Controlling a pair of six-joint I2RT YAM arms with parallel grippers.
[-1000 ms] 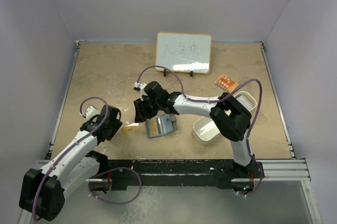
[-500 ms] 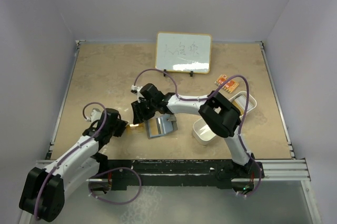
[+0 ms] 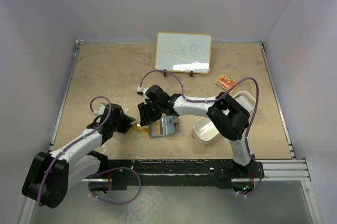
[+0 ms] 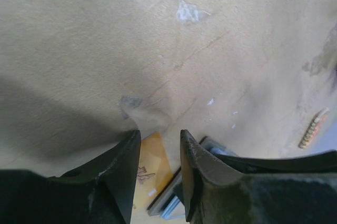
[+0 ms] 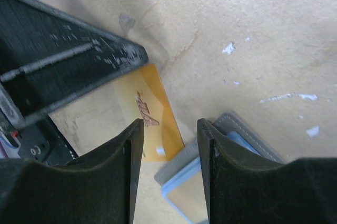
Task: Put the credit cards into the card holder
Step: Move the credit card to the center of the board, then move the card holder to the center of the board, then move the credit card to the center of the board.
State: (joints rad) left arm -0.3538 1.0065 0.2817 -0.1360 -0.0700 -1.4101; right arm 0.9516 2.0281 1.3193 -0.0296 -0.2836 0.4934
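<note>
The card holder (image 3: 164,125) is seen lying opened flat on the table (image 3: 105,77), approx. at ctr near the front edge, just R of both grippers. In the R wrist view a light blue card (image 5: 242,142) appears tucked inside it, next to a clear pocket. How deep it is seated can't be told. The orange-gold card (image 5: 150,113) is found outside the holder, flat on the table just L of it. One corner is close to the holder's grey edge; touching or not can't be told. The left gripper (image 4: 159,139) is lowered over the card's end away from the holder, jaws set narrow. The card is seen btwn the fingers, but a pinch can't be confirmed. The right gripper (image 5: 169,126) is held above card and holder w/ jaws moderately apart, nothing btwn them. A white tray (image 3: 201,133) is placed to the R, partly hidden by the R arm; contents can't be made out. A whiteboard (image 3: 184,52) is propped at the back, w/ a small orange item (image 3: 225,81) near it.
</note>
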